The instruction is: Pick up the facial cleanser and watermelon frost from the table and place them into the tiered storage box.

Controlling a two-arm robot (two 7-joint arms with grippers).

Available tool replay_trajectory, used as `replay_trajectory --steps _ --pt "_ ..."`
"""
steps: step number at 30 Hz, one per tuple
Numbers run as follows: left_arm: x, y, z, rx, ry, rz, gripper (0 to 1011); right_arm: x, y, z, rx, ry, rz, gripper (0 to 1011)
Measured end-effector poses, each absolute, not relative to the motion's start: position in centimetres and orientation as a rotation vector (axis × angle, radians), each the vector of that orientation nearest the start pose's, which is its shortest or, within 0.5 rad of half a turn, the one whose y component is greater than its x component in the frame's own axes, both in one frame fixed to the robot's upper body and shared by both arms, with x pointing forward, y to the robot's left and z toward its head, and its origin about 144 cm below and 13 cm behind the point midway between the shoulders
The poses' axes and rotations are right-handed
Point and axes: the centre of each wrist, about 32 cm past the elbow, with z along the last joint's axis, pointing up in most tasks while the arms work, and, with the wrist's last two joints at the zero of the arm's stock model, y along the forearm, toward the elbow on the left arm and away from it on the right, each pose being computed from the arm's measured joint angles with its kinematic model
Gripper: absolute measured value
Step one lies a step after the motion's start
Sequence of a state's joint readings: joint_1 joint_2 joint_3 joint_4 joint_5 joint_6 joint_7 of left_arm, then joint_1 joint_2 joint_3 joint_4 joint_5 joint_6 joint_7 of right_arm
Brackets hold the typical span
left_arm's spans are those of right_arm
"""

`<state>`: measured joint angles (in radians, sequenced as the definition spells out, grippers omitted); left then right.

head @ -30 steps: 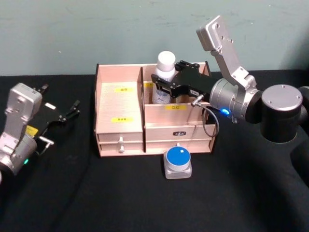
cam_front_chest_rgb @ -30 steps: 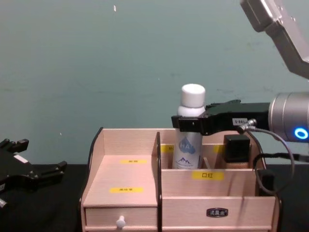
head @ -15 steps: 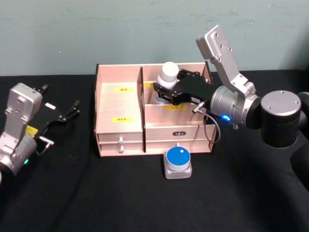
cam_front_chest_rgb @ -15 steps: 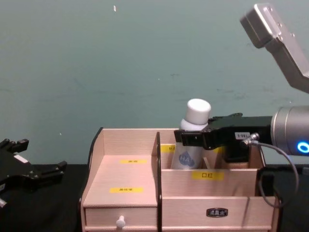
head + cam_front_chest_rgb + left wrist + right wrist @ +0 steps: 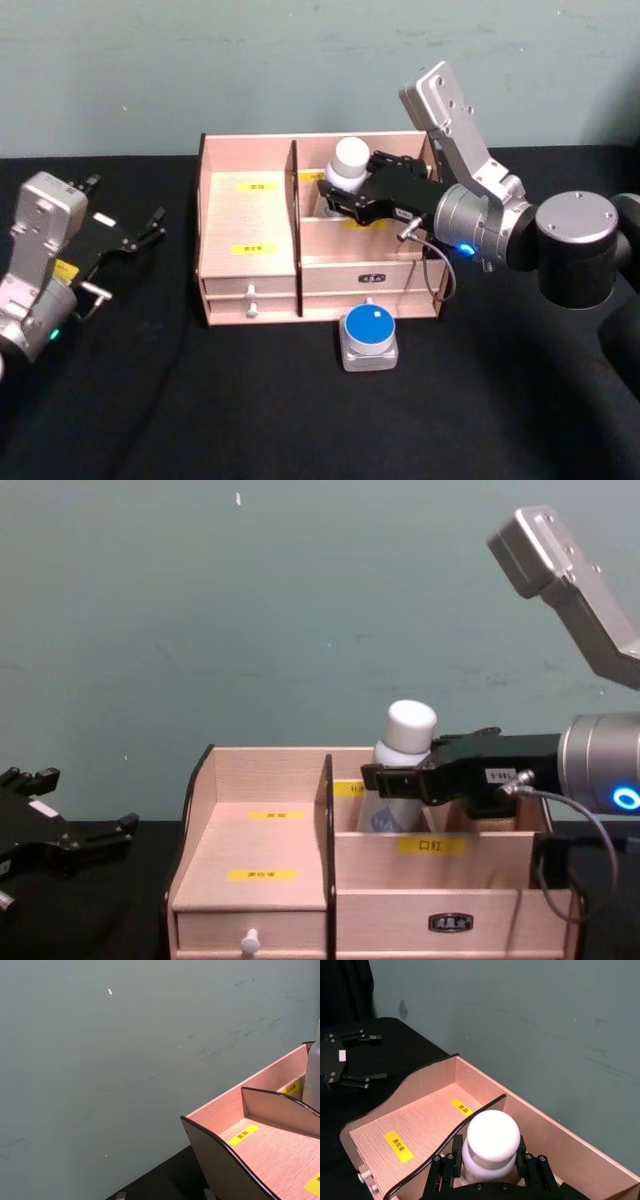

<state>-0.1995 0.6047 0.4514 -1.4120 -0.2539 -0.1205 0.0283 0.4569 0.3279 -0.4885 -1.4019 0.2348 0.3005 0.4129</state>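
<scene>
A white-capped bottle, the facial cleanser (image 5: 350,156) (image 5: 411,724) (image 5: 493,1136), stands tilted in a back compartment of the tiered storage box (image 5: 248,215) (image 5: 262,842) (image 5: 420,1130), just right of the tall divider. My right gripper (image 5: 337,192) (image 5: 386,777) (image 5: 487,1169) is shut on its neck below the cap. A squat grey jar with a blue lid, the watermelon frost (image 5: 369,335), sits on the table in front of the box. My left gripper (image 5: 122,206) (image 5: 78,808) rests open at the far left, away from both.
The box (image 5: 260,1140) has two small front drawers with knobs (image 5: 251,306). The black tabletop (image 5: 250,400) has free room in front and to the left. A teal wall (image 5: 250,600) rises close behind the box.
My right gripper has lowered the bottle into the back compartment, and the bottle now leans instead of standing straight. The left arm and the blue-lidded jar have not moved.
</scene>
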Motion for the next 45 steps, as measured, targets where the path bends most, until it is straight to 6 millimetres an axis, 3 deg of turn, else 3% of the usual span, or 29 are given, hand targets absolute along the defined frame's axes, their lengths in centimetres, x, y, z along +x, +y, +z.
replay_trajectory --steps 21,30,31,34,45 --pt "48.9 31.0 114.0 0.304 -0.285 1.248 1001 55.5 -19.8 122.1 -0.319 -0.032 -0.804 607" --pt "48.9 31.0 114.0 0.305 -0.285 1.248 1001 55.5 -19.8 122.0 -0.322 -0.029 -0.8 821" --pt "48.9 31.0 114.0 0.305 -0.285 1.248 1001 55.5 -19.8 122.0 -0.32 -0.031 -0.801 903" --pt "48.9 31.0 114.0 0.304 -0.285 1.248 1001 55.5 -19.9 122.1 -0.308 -0.034 -0.805 983" --pt "48.9 31.0 114.0 0.304 -0.285 1.248 1001 55.3 -20.4 123.6 -0.277 -0.072 -0.807 1003"
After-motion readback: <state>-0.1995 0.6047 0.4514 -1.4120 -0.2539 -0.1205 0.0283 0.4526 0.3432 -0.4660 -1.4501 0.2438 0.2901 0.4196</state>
